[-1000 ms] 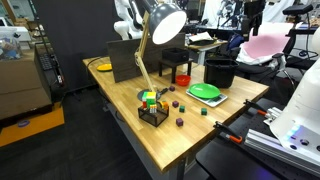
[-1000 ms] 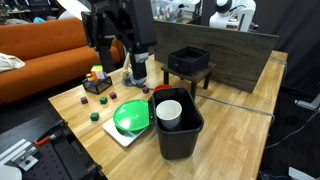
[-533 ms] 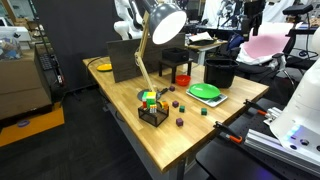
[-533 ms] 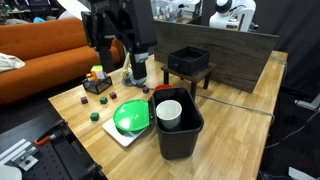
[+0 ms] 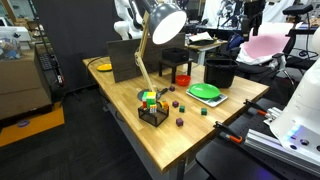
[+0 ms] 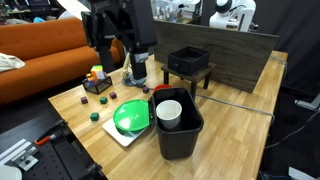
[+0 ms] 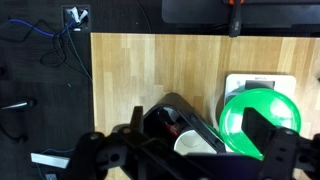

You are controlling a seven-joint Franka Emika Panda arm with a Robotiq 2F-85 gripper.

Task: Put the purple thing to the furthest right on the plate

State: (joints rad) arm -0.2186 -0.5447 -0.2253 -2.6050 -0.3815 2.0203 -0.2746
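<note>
hovering above the counter (image 5: 115, 95), the claw (image 7: 200, 135) hangs wide apart and empty; the green plate (image 6: 125, 118) sits beside a black bucket (image 6: 182, 138), a purple block (image 5: 180, 122) lying well apart on bare wood.

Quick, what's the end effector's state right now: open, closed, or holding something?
End effector: open, jaws spread wide, holding nothing.

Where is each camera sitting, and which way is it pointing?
Exterior view: off a table corner, looking past the lamp toward the plate; arm plain at the right edge.
Exterior view: near the bucket, facing across the table; dark end effector hangs above.
Wrist view: high, looking straight down; open end effector along the bottom.
Shared: all show plate and bucket.
</note>
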